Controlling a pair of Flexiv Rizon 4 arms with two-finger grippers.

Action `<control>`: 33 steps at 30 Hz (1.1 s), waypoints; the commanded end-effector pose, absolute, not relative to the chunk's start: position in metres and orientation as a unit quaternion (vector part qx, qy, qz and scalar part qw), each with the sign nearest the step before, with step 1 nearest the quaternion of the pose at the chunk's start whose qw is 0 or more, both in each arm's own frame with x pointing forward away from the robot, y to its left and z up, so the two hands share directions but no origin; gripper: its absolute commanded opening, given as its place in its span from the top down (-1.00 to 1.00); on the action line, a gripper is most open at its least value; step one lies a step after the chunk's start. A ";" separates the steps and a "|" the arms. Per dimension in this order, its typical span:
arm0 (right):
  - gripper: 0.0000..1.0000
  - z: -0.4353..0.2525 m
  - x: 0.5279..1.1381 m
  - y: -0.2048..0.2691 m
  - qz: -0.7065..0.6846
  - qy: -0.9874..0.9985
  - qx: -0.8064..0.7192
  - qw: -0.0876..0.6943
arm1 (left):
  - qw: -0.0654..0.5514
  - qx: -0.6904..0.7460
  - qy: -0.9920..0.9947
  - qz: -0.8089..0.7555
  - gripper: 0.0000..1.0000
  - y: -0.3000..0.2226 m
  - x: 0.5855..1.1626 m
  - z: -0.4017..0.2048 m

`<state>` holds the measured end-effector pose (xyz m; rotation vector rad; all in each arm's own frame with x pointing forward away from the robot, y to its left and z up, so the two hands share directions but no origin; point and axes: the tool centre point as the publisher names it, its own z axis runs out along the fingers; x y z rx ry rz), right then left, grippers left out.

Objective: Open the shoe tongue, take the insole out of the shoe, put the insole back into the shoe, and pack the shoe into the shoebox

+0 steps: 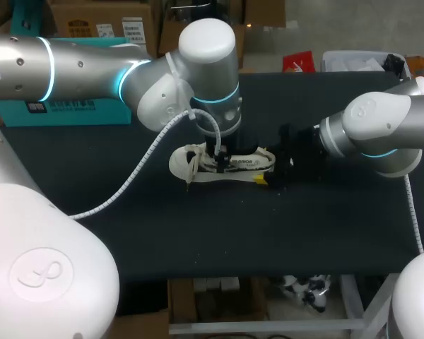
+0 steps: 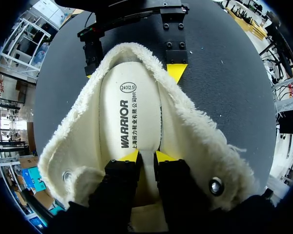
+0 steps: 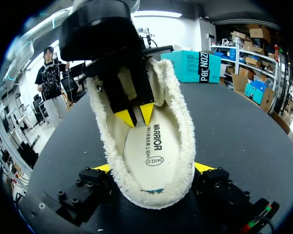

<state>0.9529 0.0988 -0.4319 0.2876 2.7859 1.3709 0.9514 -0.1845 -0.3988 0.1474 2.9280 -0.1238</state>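
Since the shoe (image 1: 242,164) lies lengthwise across the middle of the bench (image 1: 304,233), toe to the left and heel to the right, the insole (image 2: 136,112) runs the same way, and the next pull hangs on that. My left pincer (image 2: 147,157) stands down inside the opening from above, at the forward part of the insole. The printed heel end stretches away from it to the right, toward my right pincer (image 3: 154,168). The left tips are close together with a narrow strip of insole between them. Both seem to touch it, but the left pincer is still part open, not yet clamped on the insole. The right pincer is spread wide round the heel, one yellow tip against each side, gripping the shoe and bracing it on the bench. The left arm is the one placed to draw the insole. I judge it must come up and out through the opening, heel end trailing, while the right holds the shoe down.

The shoe is pale cream, with thick fleece lining (image 2: 78,146) curling over the rim and metal eyelets (image 2: 216,185) on flaps spread wide. The insole is smooth, off-white, dark-printed, and lies flat at the heel. The teal shoebox (image 3: 193,66) sits at the far left of the bench, well apart from the shoe.
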 end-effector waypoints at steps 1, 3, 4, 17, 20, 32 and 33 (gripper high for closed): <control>1.00 -0.439 0.953 0.098 0.440 0.893 0.092 0.011 | 0.119 0.045 0.991 -0.036 0.58 -0.193 0.979 -0.491; 1.00 -0.439 0.953 0.098 0.440 0.893 0.092 0.011 | 0.128 0.042 0.990 -0.035 0.59 -0.192 0.985 -0.495; 1.00 -0.439 0.953 0.098 0.440 0.893 0.092 0.011 | 0.130 0.042 0.990 -0.035 0.59 -0.192 0.988 -0.497; 1.00 -0.439 0.953 0.098 0.440 0.893 0.092 0.011 | 0.130 0.043 0.990 -0.028 0.63 -0.191 1.025 -0.521; 1.00 -0.439 0.953 0.098 0.440 0.893 0.092 0.011 | 0.129 0.042 0.990 -0.029 0.98 -0.191 1.029 -0.521; 1.00 -0.439 0.953 0.098 0.440 0.893 0.092 0.011 | 0.123 0.058 0.989 -0.064 1.00 -0.186 1.012 -0.469; 1.00 -0.439 0.953 0.098 0.440 0.893 0.092 0.011 | 0.120 0.061 0.988 -0.071 1.00 -0.186 1.008 -0.463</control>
